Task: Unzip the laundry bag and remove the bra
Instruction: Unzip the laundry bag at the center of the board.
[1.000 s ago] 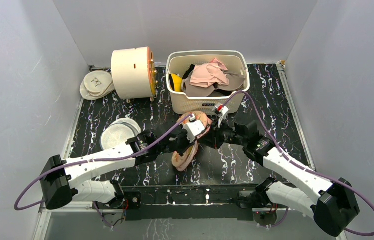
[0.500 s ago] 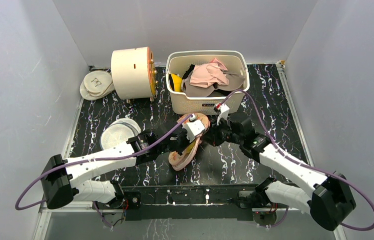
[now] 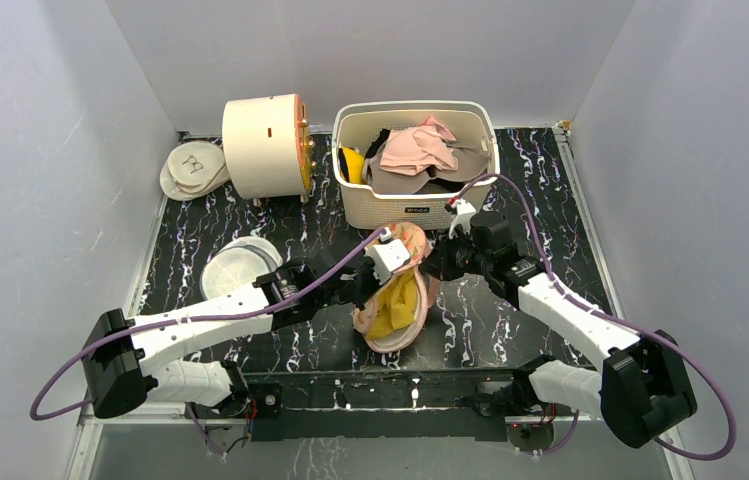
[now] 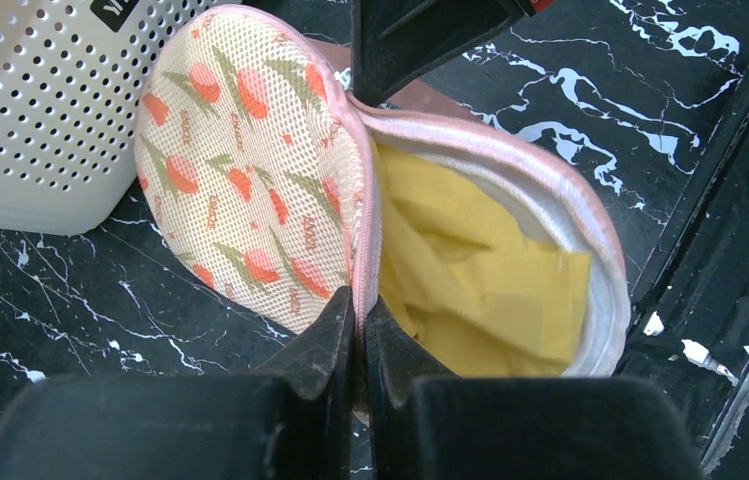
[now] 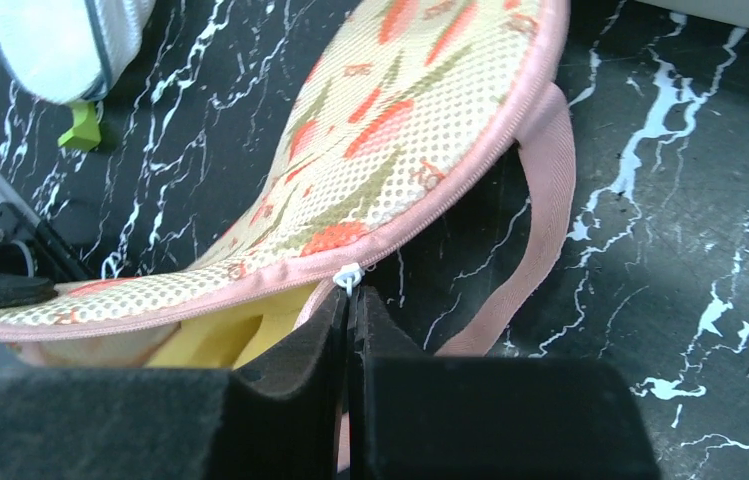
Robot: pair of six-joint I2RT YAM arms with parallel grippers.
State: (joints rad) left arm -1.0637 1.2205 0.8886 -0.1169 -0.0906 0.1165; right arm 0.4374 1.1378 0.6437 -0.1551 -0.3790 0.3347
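Two clamps here: left gripper (image 4: 358,300) pinches the pink trim (image 4: 366,225) of the open cream floral mesh laundry bag (image 4: 240,170), right gripper (image 5: 349,296) the small white zipper pull (image 5: 348,274); probably best holding the trim taut, pulling along the curve.

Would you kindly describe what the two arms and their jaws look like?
The left arm and right arm have white shells with bulky black joint housings. A purple cable loops along each arm to a white wrist block. The jaws are matt black and blocky, tapering to narrow tips.

White-shelled left arm (image 3: 200,325) and right arm (image 3: 575,328), black joints, looping purple cables (image 3: 48,386), matte black wedge-fingered left hand (image 4: 358,310)
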